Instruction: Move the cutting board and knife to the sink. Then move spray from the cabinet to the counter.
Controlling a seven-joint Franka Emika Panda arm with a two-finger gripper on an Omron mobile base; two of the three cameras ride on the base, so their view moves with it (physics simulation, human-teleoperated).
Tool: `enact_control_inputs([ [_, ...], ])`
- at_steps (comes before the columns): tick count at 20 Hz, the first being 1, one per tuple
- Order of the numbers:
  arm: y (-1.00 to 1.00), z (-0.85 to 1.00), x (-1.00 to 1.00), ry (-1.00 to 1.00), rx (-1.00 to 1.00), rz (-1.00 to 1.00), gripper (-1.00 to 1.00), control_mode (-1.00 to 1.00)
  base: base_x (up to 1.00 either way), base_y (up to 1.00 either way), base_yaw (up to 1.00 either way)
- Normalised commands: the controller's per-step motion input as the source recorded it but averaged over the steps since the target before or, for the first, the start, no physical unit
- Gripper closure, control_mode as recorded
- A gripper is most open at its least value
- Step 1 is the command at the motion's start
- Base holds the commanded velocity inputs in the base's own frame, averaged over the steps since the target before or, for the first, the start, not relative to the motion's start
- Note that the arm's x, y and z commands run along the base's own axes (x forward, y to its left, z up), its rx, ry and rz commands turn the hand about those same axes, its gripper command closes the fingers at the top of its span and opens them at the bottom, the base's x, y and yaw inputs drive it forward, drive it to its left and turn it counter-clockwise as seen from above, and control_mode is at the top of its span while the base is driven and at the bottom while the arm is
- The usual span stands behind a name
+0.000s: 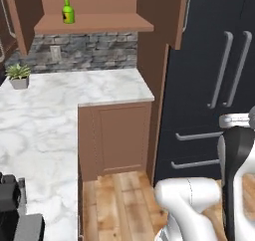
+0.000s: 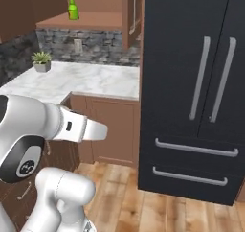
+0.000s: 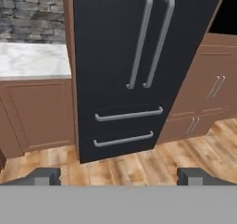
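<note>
Spray (image 1: 67,10) upright on cabinet (image 1: 94,23) shelf; label unreadable

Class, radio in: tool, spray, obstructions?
Tool open, empty, facing the fridge. Spray upright on cabinet shelf. Counter holds a plant.

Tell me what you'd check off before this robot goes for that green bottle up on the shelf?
1. Spray standing upright on the cabinet shelf: ok.
2. Gripper open with nothing between its fingers: ok.
3. Gripper aimed at the spray: not ok, it faces the black fridge.
4. Bare counter below the shelf to set the bottle on: ok.
5. Potted plant out of the way, in the far corner: ok.
6. Cutting board and knife already in the sink: cannot tell.
</note>
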Motion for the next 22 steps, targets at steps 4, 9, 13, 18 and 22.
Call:
enact_control_inputs([
  [4,0.00,0.00,0.00,0.00,0.00,0.00,-1.00,1.00,1.00,0.23,-0.01],
  [9,0.00,0.00,0.00,0.00,0.00,0.00,-1.00,1.00,1.00,0.46,-0.02],
  [13,0.00,0.00,0.00,0.00,0.00,0.00,-1.00,1.00,1.00,0.54,-0.04],
  [18,0.00,0.00,0.00,0.00,0.00,0.00,-1.00,1.00,1.00,0.65,-0.07],
  [22,0.00,0.00,0.00,0.00,0.00,0.00,-1.00,1.00,1.00,0.52,0.08],
])
